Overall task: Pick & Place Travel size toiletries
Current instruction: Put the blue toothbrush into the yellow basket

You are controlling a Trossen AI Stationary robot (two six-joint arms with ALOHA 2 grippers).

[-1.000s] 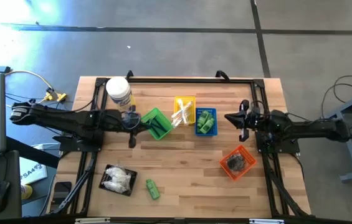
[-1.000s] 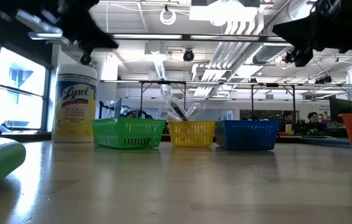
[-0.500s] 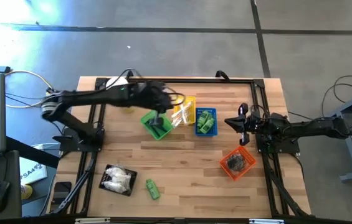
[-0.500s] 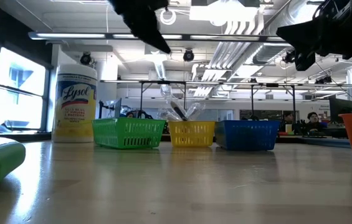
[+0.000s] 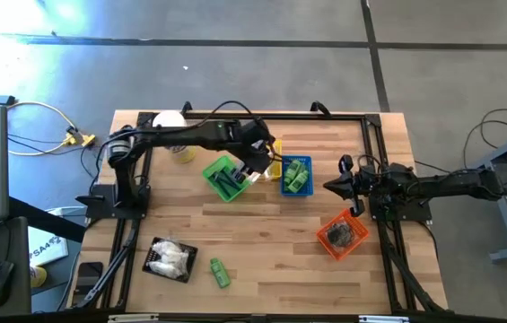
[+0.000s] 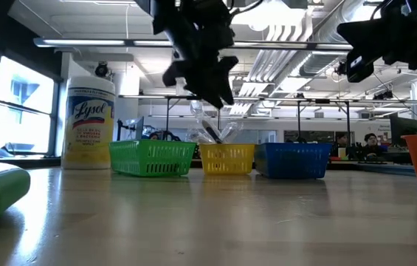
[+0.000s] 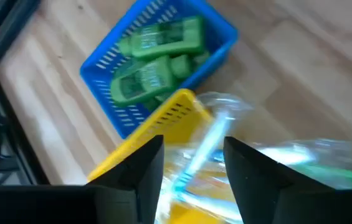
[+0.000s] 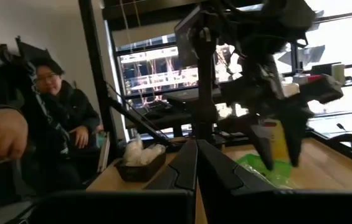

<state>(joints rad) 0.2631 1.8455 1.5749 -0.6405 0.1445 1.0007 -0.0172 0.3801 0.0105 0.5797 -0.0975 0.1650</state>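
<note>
My left gripper (image 5: 258, 164) hangs open above the yellow basket (image 7: 163, 121), between the green basket (image 5: 222, 178) and the blue basket (image 5: 296, 175). A clear wrapped toothbrush (image 7: 208, 144) shows between its fingers, apart from both, over other clear packets in the yellow basket. Green bottles (image 7: 154, 59) lie in the blue basket. One green bottle (image 5: 220, 272) lies on its side on the table near the front edge. White packets (image 5: 170, 257) fill a black tray. My right gripper (image 5: 341, 186) hangs shut and empty at the right.
A big white jar with a yellow label (image 6: 90, 122) stands at the far left, partly under my left arm. An orange basket (image 5: 341, 233) with dark pieces sits at the right front. Bare wood lies in the middle front of the table.
My left arm has swung out from the table's left side toward the right, passing over the green basket, and its gripper now hangs over the yellow basket.
</note>
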